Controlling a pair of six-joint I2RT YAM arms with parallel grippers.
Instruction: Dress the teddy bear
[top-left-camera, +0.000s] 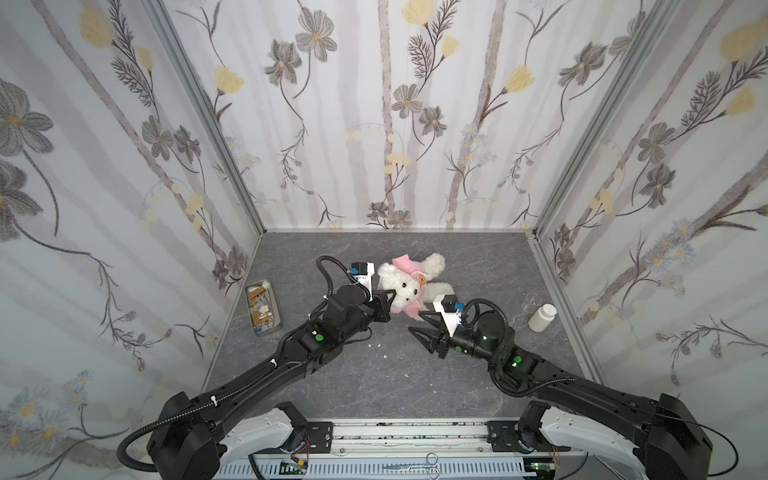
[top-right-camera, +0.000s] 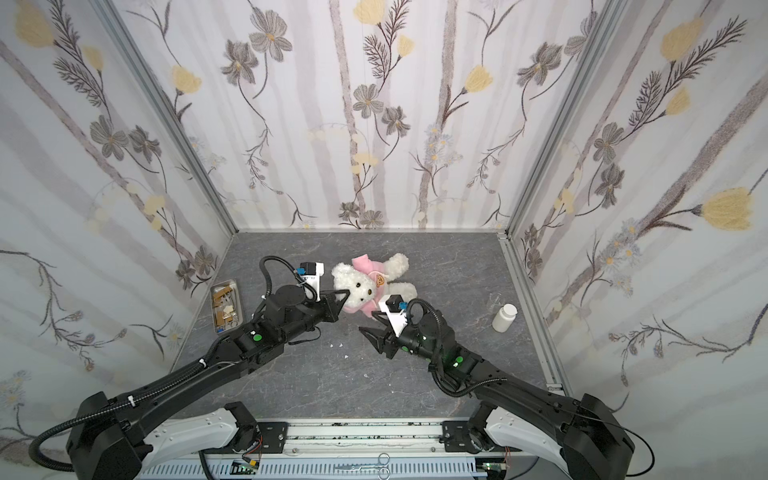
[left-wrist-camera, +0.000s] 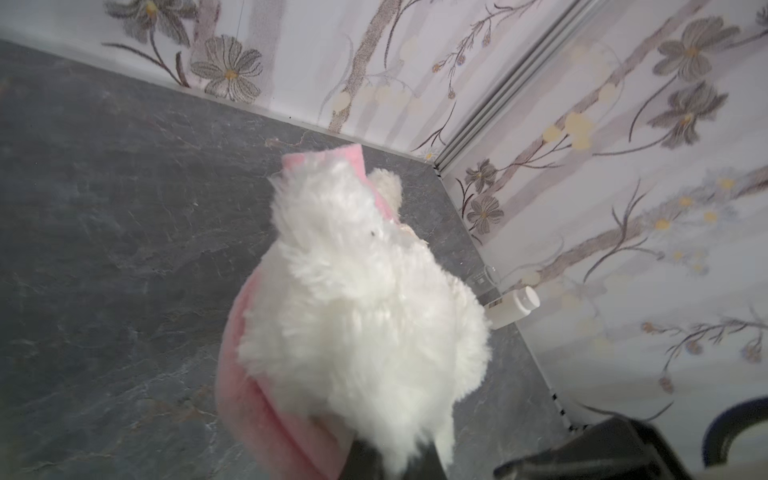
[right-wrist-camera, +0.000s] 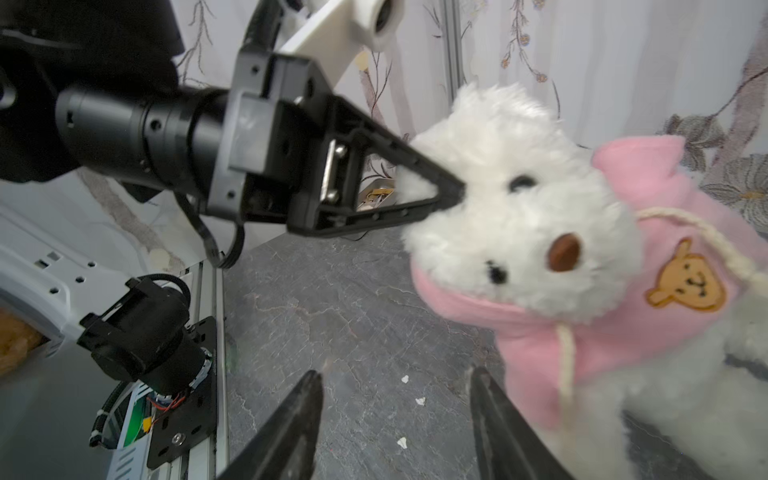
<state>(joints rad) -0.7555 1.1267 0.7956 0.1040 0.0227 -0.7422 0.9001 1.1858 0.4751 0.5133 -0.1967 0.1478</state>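
Note:
The teddy bear (top-left-camera: 405, 286) (top-right-camera: 359, 286) is fluffy white and hangs face up above mid-table in both top views. A pink hoodie (right-wrist-camera: 648, 282) (top-left-camera: 409, 309) sits round its neck and chest, with the hood (top-left-camera: 402, 264) behind its head. My left gripper (top-left-camera: 390, 297) (top-right-camera: 343, 297) (right-wrist-camera: 453, 193) is shut on the fur at the side of the bear's head. In the left wrist view white fur (left-wrist-camera: 365, 316) fills the space at its tips. My right gripper (top-left-camera: 415, 322) (top-right-camera: 368, 323) (right-wrist-camera: 395, 374) stands open just beside the bear's lower body, with only bare table between its fingers.
A metal tray (top-left-camera: 262, 307) of small parts stands at the left wall. A white bottle (top-left-camera: 542, 318) and a clear glass (top-left-camera: 532, 298) stand by the right wall. Small white scraps (top-left-camera: 384, 355) lie on the grey table. Scissors (top-left-camera: 411, 467) lie on the front rail.

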